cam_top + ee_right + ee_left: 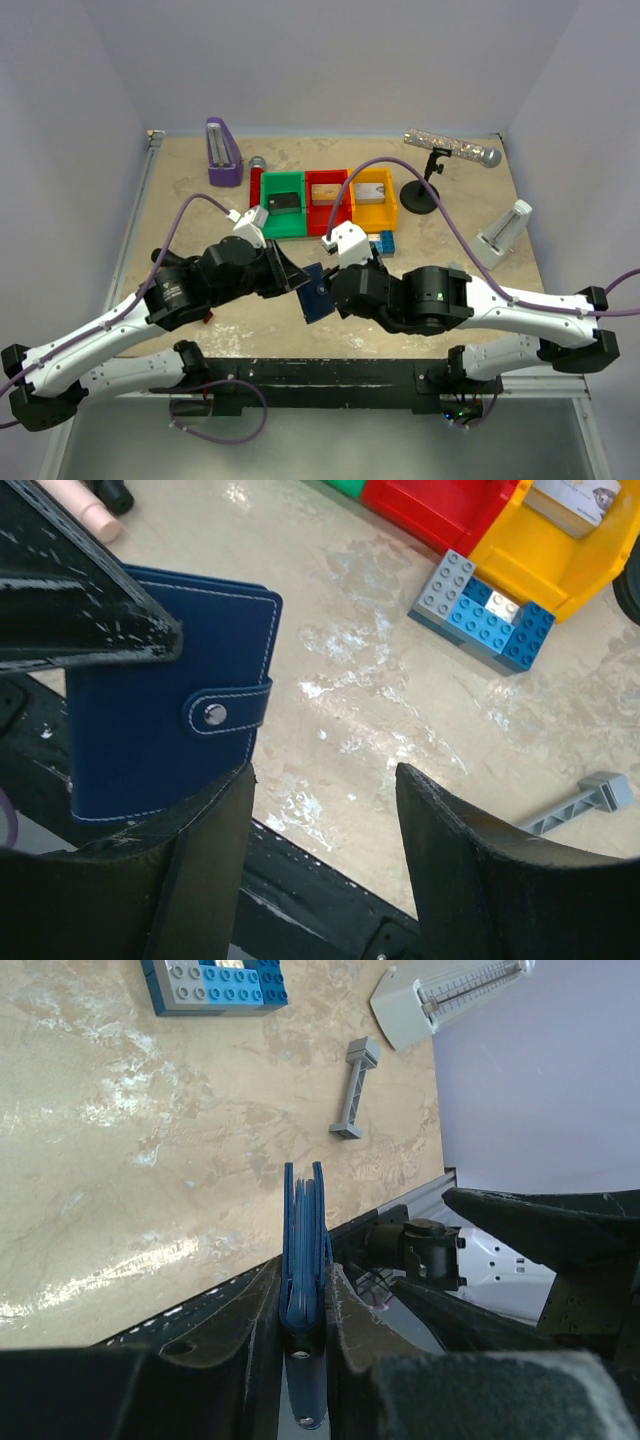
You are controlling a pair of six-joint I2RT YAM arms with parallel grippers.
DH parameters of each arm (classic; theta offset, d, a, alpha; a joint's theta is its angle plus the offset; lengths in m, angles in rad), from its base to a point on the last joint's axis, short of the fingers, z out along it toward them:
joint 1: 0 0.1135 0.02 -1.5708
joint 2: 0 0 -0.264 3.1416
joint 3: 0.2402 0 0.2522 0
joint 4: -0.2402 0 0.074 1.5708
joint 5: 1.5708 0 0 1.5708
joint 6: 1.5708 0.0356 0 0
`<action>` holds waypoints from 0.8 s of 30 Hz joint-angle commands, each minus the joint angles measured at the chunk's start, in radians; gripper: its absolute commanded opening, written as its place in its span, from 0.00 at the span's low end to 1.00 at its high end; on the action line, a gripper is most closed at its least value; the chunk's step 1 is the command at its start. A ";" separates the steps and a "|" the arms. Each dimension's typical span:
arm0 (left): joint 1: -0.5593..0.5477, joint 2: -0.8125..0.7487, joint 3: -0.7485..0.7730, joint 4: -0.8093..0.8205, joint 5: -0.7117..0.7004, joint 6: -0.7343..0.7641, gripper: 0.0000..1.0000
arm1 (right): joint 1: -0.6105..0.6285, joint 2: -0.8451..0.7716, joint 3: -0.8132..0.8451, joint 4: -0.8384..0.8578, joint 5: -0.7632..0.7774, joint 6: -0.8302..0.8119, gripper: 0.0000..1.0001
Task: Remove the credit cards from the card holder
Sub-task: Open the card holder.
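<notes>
The card holder (318, 292), a navy wallet, hangs above the table with my left gripper (295, 275) shut on it. In the left wrist view the card holder (303, 1220) stands edge-on, folded closed, pinched between the fingers of the left gripper (303, 1270). In the right wrist view its flat face (165, 710) shows the tab snapped shut. My right gripper (325, 775) is open just right of the holder, its left finger (215, 840) at the wallet's lower corner; from above the right gripper (337, 285) sits against it. The credit cards are hidden.
Green (283, 205), red (327, 200) and yellow (373, 198) bins stand mid-table with flat items inside. A blue and grey brick plate (385, 243) lies before them. There is also a purple stand (222, 152), a microphone on a stand (452, 150), a white wedge (505, 232) and a small grey part (352, 1090).
</notes>
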 commanded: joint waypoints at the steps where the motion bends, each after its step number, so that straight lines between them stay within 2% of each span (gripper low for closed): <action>1: -0.013 0.022 0.059 -0.026 -0.025 -0.046 0.00 | 0.012 0.011 0.055 0.086 0.021 -0.025 0.61; 24: -0.045 0.050 0.085 -0.005 -0.016 -0.087 0.00 | 0.014 0.129 0.098 0.064 -0.039 0.017 0.52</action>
